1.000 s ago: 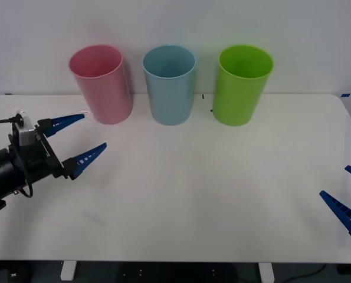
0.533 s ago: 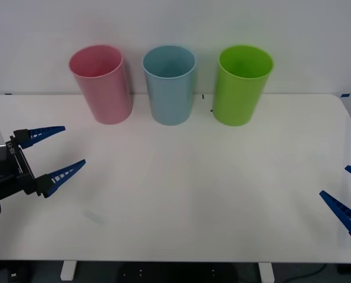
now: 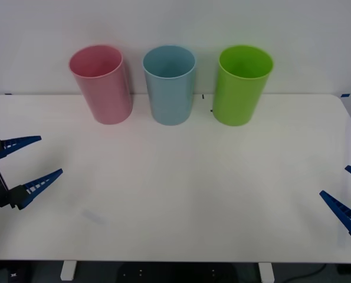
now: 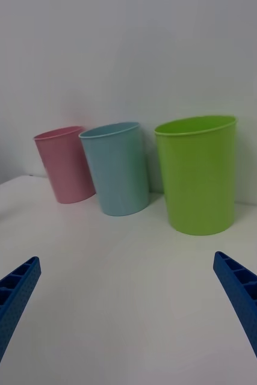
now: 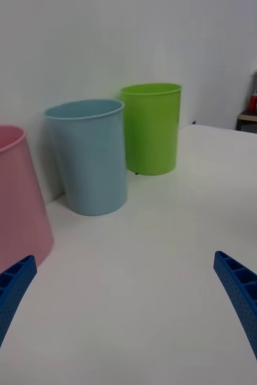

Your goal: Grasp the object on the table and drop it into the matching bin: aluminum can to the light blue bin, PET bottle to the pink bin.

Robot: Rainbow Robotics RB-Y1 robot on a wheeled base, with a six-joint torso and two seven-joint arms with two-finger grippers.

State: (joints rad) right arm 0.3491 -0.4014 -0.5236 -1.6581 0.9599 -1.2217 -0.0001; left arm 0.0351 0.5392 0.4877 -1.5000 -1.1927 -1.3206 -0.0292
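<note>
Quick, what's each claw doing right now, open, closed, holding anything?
Left claw: open, holding nothing, over the table's left edge.
Right claw: open, holding nothing, at the table's right edge.

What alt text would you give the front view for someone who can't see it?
Pink bin, light blue bin and green bin stand in a row at the white table's far edge. The open left gripper and open right gripper sit at the sides.
</note>
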